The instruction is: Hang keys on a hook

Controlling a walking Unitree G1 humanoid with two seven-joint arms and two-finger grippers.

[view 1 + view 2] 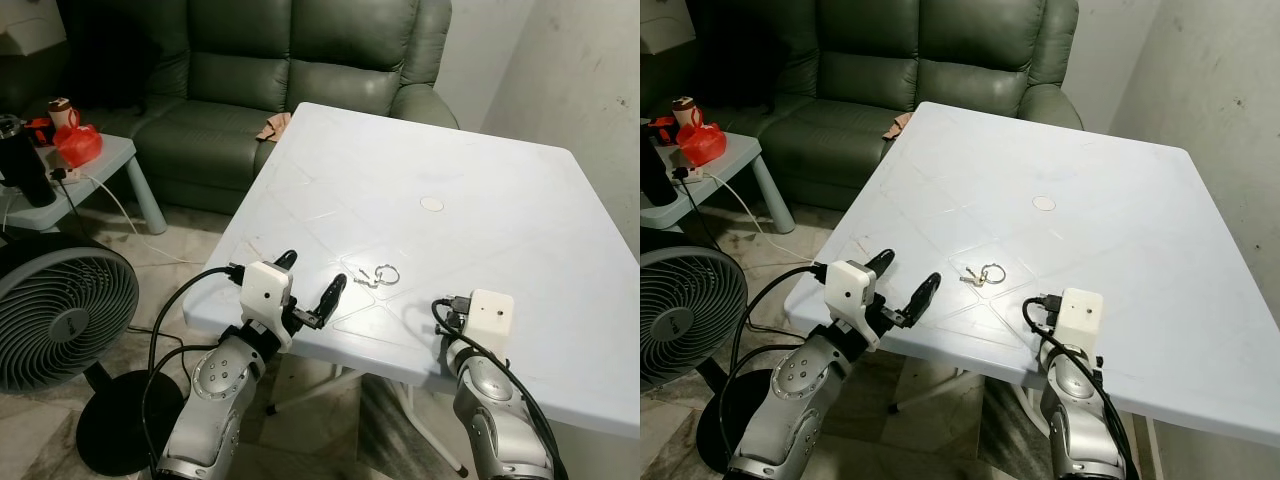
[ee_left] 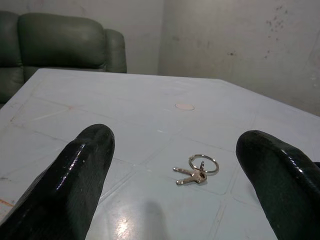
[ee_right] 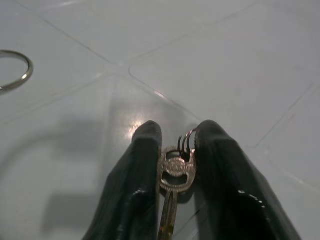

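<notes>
Left pincer (image 1: 313, 270) spread wide at the desk (image 1: 480, 180) edge, aimed at the keys (image 1: 378, 275) lying flat just ahead. Right pincer (image 3: 177, 132) is clenched on the hook. Likely best: slide the left one in low, straddle the ring, close slowly.

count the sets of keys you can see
1. One bunch of keys lies on the white table ahead of the open left gripper. The hook is pinched in the right gripper.
</notes>
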